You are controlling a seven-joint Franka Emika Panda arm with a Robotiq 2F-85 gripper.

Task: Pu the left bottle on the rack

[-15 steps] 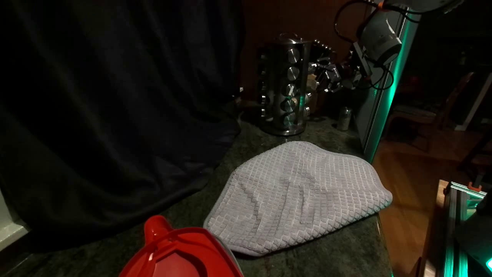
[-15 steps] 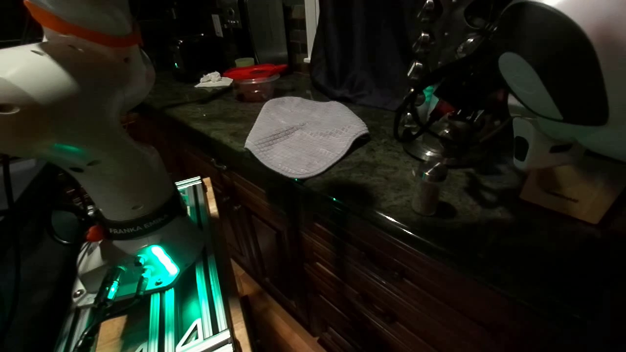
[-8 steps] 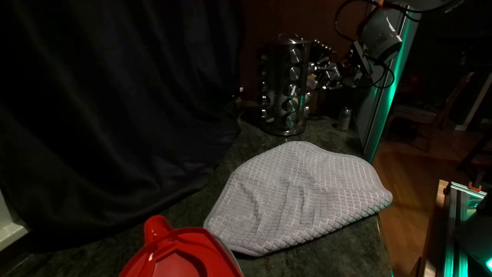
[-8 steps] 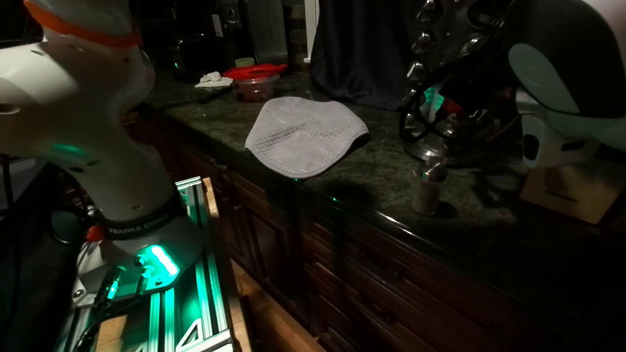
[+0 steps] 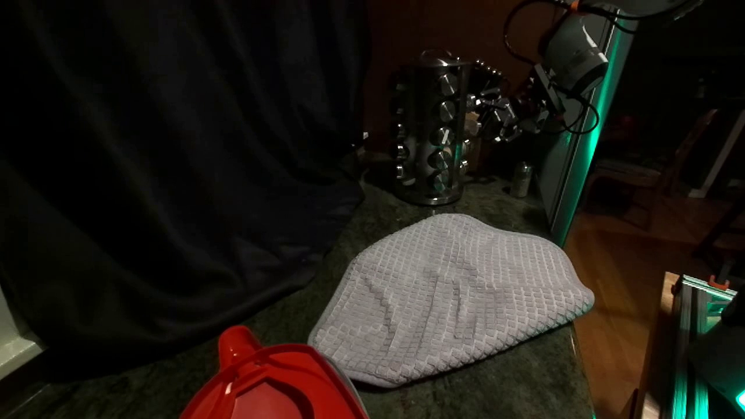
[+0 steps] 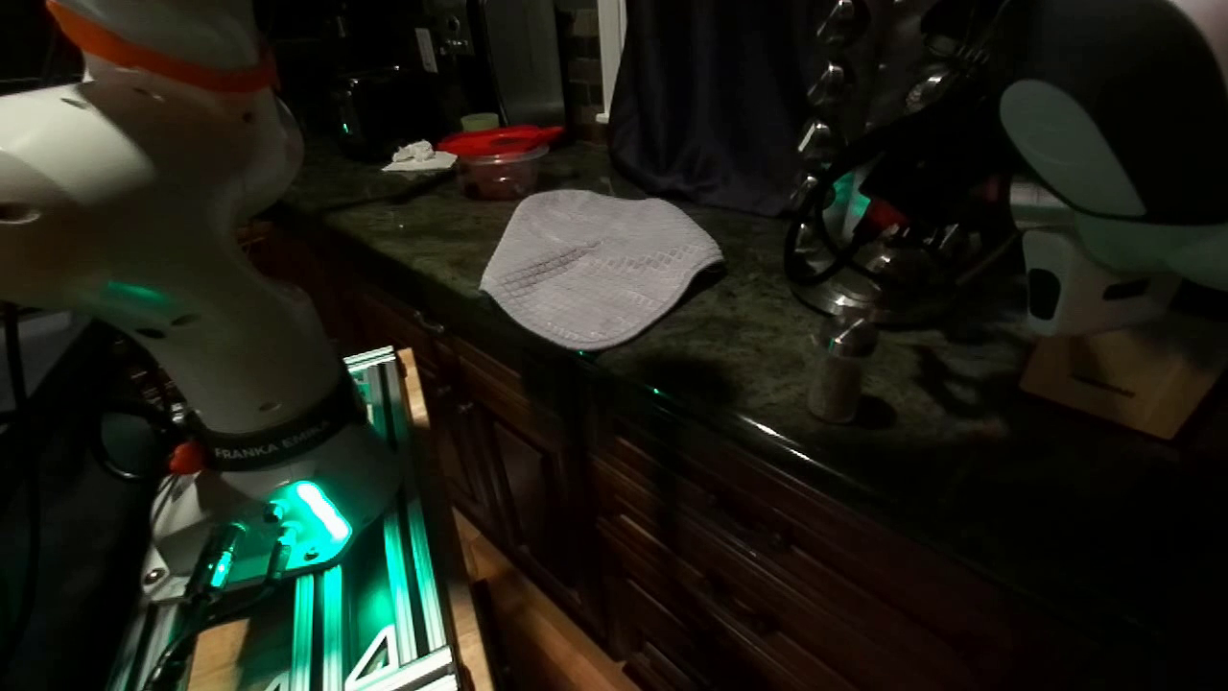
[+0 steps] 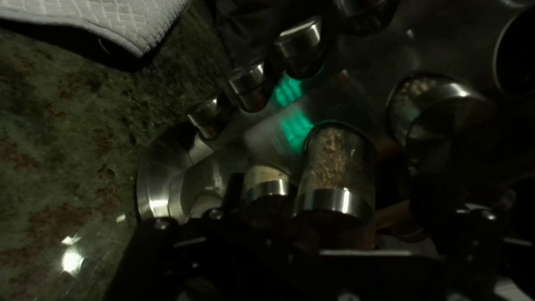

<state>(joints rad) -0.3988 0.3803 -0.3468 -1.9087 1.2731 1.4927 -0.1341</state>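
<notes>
Fingers point(image 7: 232, 196) spread well apart, gap wider than the jar point(image 7: 338, 167) sitting between them. Nothing visibly gripped; too dark to rule out contact. Can't tell if "left bottle" means this jar or the bottle point(image 6: 838, 379) on the counter point(image 6: 739, 317).

Jar: base end in the rack point(image 5: 420, 139), metal cap point(image 7: 334, 202) toward the gripper point(image 7: 326, 196). Long axis runs out of the rack, in between the fingers. Golden-brown flakes point(image 7: 330, 156) inside. Small jar point(image 7: 267, 186) with pale fill shows between it and the finger at picture left, cap end also gripper-side.

Bottle: upright, cap up, long axis vertical. Lower than the fingers, on the counter, near the rack. In both exterior views, outside the wrist view.

View diffs: wrist view gives finger gap and jar contents. In an exterior view the gripper is a dark tangle beside the arm point(image 6: 1103, 125), fingertips can't be picked out. Rack's top handle point(image 5: 436, 53) shows only in an exterior view. Same for the tissue point(image 6: 417, 155), well away from the fingers.
</notes>
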